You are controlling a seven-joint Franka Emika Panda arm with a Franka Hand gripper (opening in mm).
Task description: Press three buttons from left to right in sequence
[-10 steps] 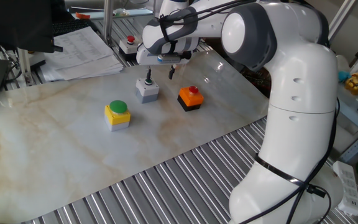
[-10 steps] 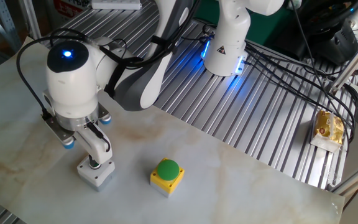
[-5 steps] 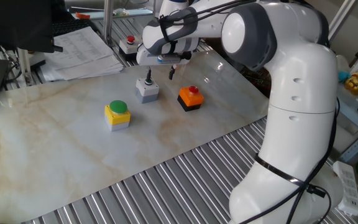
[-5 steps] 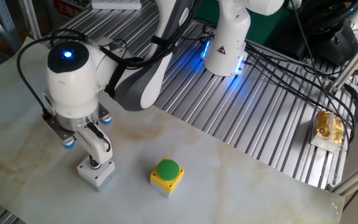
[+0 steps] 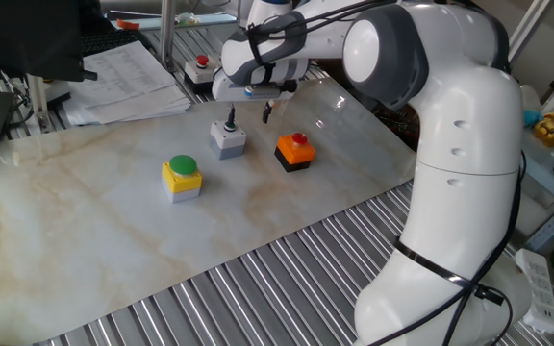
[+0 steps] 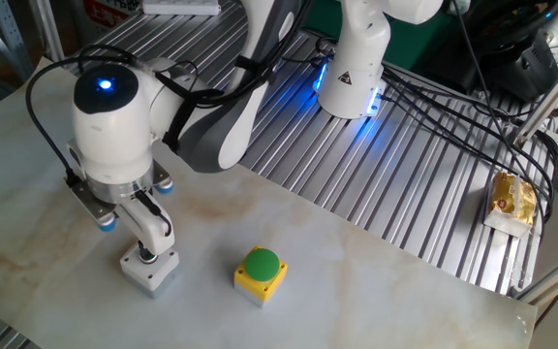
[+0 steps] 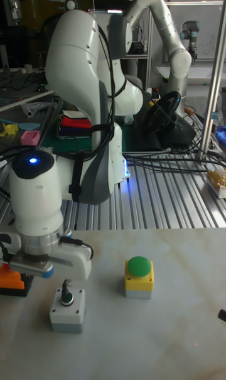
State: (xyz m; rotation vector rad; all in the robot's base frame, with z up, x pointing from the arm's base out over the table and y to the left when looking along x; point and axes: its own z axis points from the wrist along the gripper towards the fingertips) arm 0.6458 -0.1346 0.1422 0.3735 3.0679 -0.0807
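My gripper (image 5: 246, 117) stands with its two fingers clearly apart and grasps nothing; one fingertip (image 7: 66, 286) seems to rest on the small cap of the grey button (image 5: 227, 139), though contact is hard to confirm. The yellow button (image 5: 181, 178) sits near, to one side of my hand, the orange-black button (image 5: 295, 151) to the other.

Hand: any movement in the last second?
No. The hand keeps one finger on the grey button box, same offset from the orange button box.

Marble-look tabletop (image 5: 113, 231), ribbed metal bench (image 6: 424, 184), paper stack (image 5: 123, 82)
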